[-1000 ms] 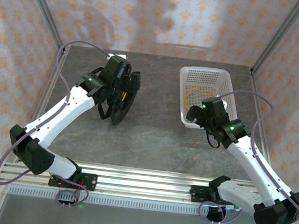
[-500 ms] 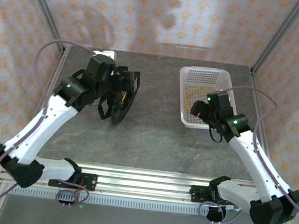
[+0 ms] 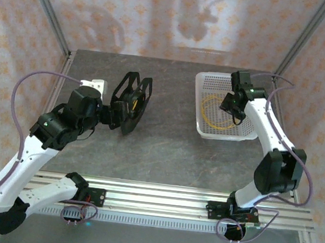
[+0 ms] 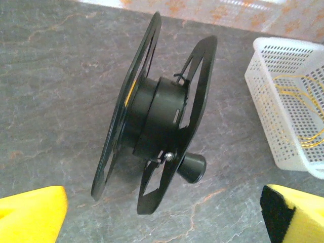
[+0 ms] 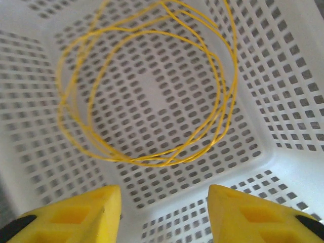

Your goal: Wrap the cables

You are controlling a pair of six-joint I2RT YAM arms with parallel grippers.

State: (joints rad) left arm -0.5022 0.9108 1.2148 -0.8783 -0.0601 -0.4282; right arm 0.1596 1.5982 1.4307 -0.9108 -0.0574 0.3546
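**Both tools open, cable not yet picked up**

The cables (image 5: 157, 163) lie as loose yellow loops on the floor of the white basket (image 3: 226, 79), on the right of the bench (image 3: 165, 145). The right tool (image 5: 164, 212) hangs just above them with its fingers spread and nothing between them, probably lined up to drop in and pinch a strand. The black spool (image 4: 157, 121) stands on its edge near the middle of the bench, handle knob towards the basket. The left tool (image 4: 162, 217) faces it, wide open and empty, clear of the flanges; that placement looks meant for steadying or turning the spool once wire arrives
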